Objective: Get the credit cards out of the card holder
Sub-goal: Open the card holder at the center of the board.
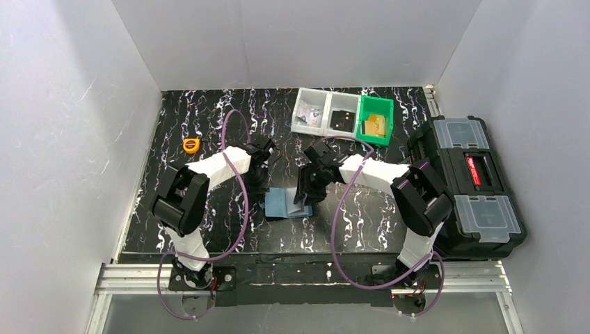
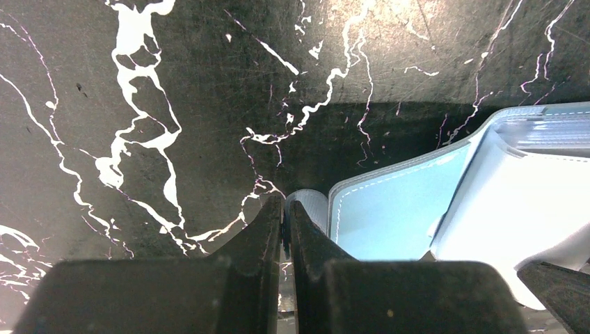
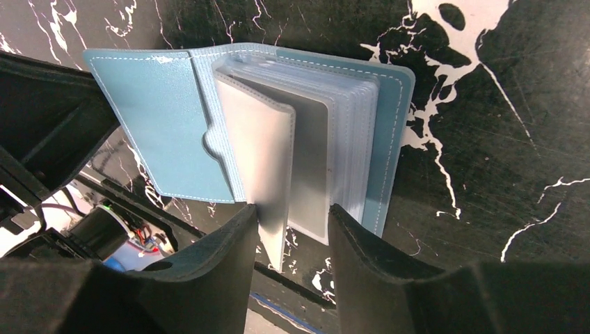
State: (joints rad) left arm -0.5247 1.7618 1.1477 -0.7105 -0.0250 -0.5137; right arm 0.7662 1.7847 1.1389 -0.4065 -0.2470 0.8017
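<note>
**Card holder lying open between the two arms on the marbled table.**
Top view: the blue card holder [image 1: 285,204] lies spread flat at mid-table [image 1: 209,236], left gripper [image 1: 261,186] at its left edge, right gripper [image 1: 304,197] over its right half; clear bins [image 1: 325,111], a green bin [image 1: 376,120], a black toolbox [image 1: 469,184] and an orange tape measure [image 1: 190,145] stand apart.
Left wrist: the left gripper [image 2: 285,209] is clenched, the holder's [image 2: 389,223] rounded tab pinched between its fingertips.
Right wrist: the right gripper [image 3: 292,219] is released, jaws apart around one raised grey sleeve leaf [image 3: 268,160] of the holder [image 3: 149,118].
</note>
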